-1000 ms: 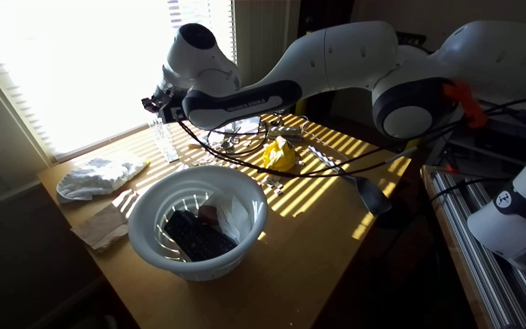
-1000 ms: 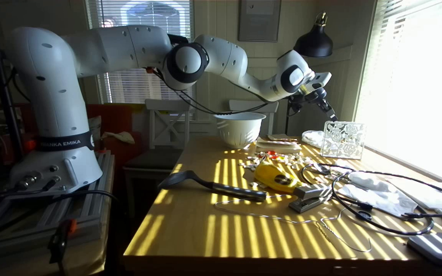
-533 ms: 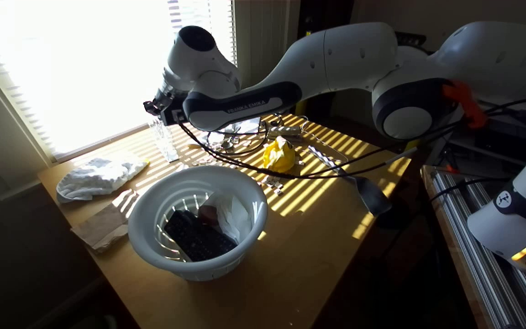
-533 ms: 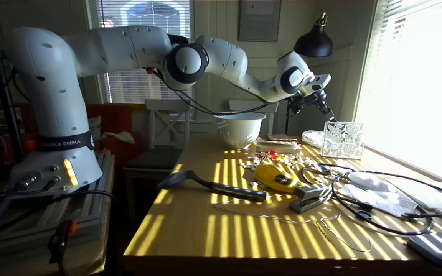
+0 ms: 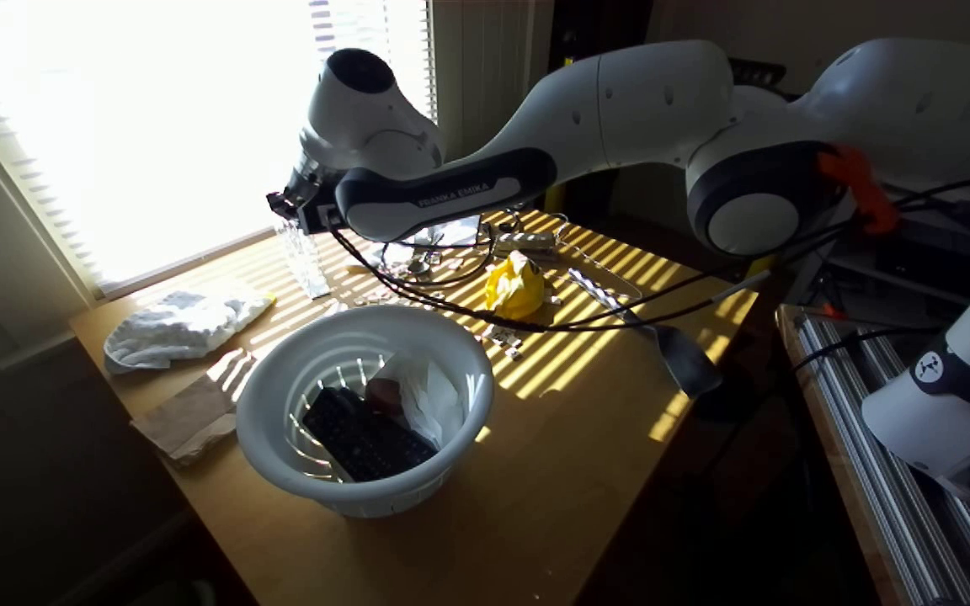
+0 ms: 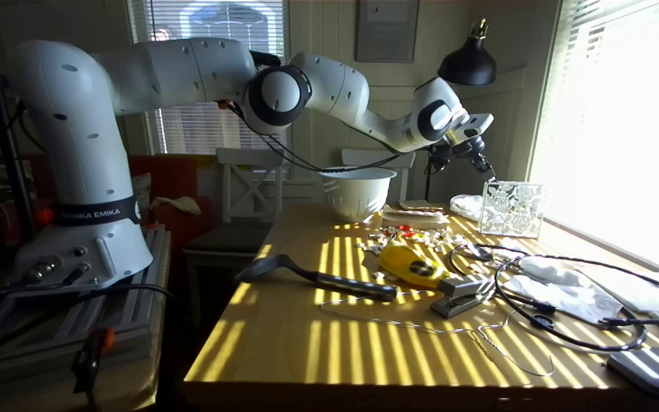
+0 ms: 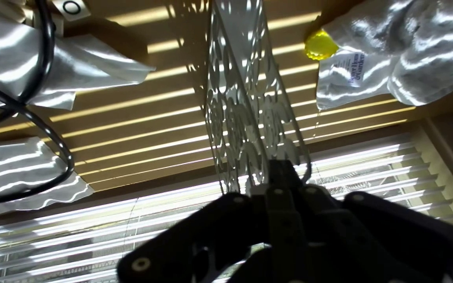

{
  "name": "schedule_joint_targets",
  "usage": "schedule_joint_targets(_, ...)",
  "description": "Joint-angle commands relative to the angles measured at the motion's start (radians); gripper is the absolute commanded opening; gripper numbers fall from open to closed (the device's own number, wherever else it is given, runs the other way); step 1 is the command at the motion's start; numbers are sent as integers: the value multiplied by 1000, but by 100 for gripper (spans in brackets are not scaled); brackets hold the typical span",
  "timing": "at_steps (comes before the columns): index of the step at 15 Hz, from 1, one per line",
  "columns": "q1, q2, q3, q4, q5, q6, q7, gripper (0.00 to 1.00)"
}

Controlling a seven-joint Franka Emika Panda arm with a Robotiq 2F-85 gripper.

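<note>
You're in a home, by the looks: wooden counter (image 6: 266, 355), white chairs (image 6: 250, 156) behind it, black lamp (image 6: 468, 62) beyond it, framed picture (image 6: 387, 31) on the panelled wall (image 6: 329, 28) past it, bright window (image 5: 190, 126) with slatted blinds (image 7: 85, 236) alongside it. You've more blinds behind the counter.

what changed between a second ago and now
The hand has sunk slightly and drawn a little back toward the robot's base, near the top of the white openwork holder; it is shut, with no grasp or release visible. A yellow glow on the base, seen half a second ago, is gone. The holder, white bowl and yellow bag stayed put.
</note>
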State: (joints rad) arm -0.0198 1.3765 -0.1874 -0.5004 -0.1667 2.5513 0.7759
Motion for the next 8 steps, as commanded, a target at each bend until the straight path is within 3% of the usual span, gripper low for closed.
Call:
schedule_joint_targets(1,-6,-9,31,-15,19,-31,-25,27)
schedule_joint_targets(8,-18,-11,65,-12,24,-47,-46,72)
